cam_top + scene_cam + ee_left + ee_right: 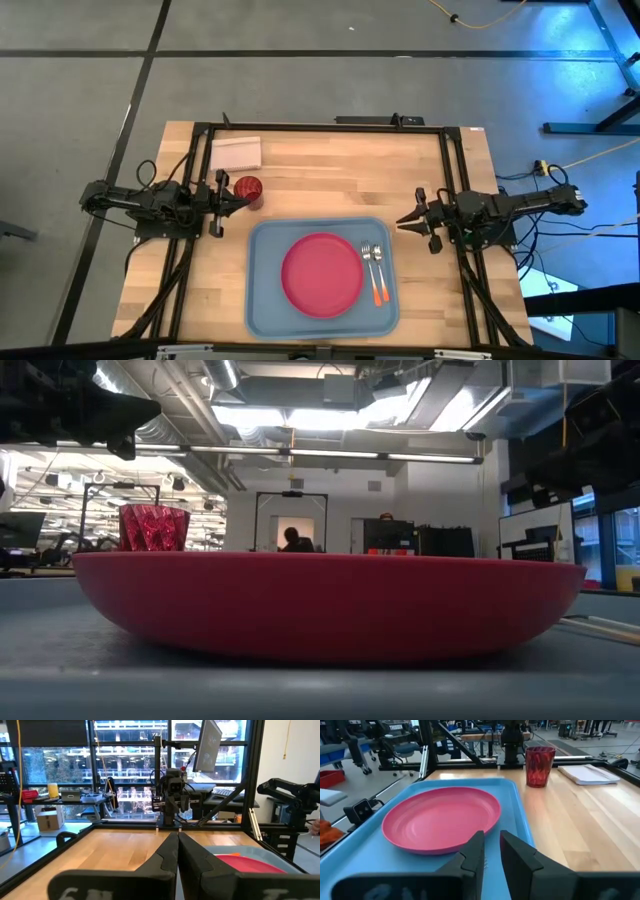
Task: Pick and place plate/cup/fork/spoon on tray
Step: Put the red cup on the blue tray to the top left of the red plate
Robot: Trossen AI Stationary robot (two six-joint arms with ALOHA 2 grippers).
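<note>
tray: large blue-grey rectangular tray with rounded corners and a raised rim [262,300], near centre of the wooden table [330,170], long axis left to right.
plate: flat round pink-red plate [321,274] already lying on the tray, filling its middle.
fork and spoon: thin orange-handled fork with silver tines [368,272] and orange-handled spoon with a rounded silver bowl [379,272] lie side by side on the tray just right of the plate; long axes run far to near, metal ends far, handles near.
cup: small dark red faceted cup [247,190] stands upright on the table, off the tray beyond its far left corner, near a pale folded rectangle [236,153].
left gripper: [236,197] well above the table, higher than the cup, fingers pressed together, holding nothing.
right gripper: [403,221] waits right of the tray, fingers slightly parted, empty.
step in hand: judged to be the cup; spread the left fingers first, straddle the cup low and level, lift straight so it stays upright, set it in the tray's free far left corner clear of the plate.
</note>
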